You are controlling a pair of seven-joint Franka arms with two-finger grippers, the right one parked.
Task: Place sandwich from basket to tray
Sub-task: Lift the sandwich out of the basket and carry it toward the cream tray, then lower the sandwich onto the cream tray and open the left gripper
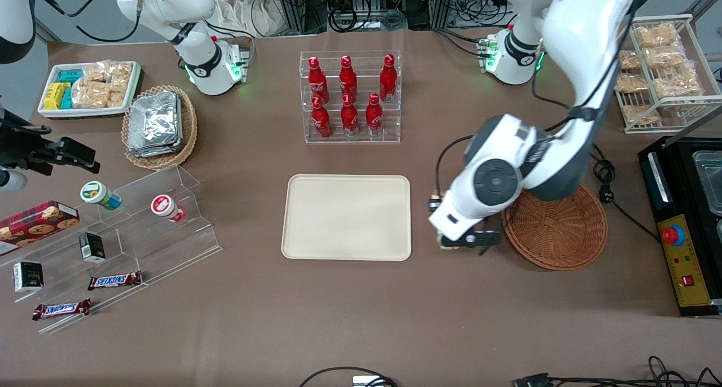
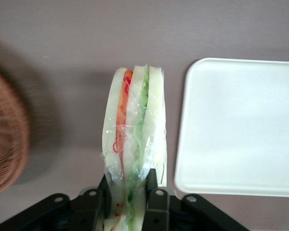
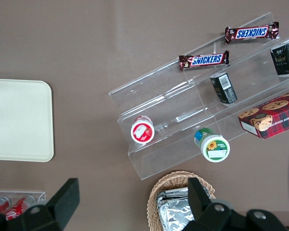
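My left gripper [image 1: 463,239] hangs over bare table between the tray and the basket. It is shut on the sandwich [image 2: 133,120], a clear-wrapped wedge of pale bread with orange and green filling, held on edge between the black fingers [image 2: 152,182]. The cream tray [image 1: 347,218] lies beside the gripper toward the parked arm's end; its rounded corner [image 2: 197,67] shows close to the sandwich. The reddish-brown wicker basket [image 1: 555,229] sits beside the gripper toward the working arm's end, with nothing in the part I can see. Its rim [image 2: 7,139] also shows in the left wrist view.
A clear rack of red bottles [image 1: 350,96] stands farther from the camera than the tray. A tan basket of foil packs [image 1: 161,124], a white bin of snacks [image 1: 90,88] and a stepped acrylic shelf [image 1: 130,234] are toward the parked arm's end. A black control box [image 1: 685,223] and a wire rack [image 1: 663,71] lie past the reddish-brown basket.
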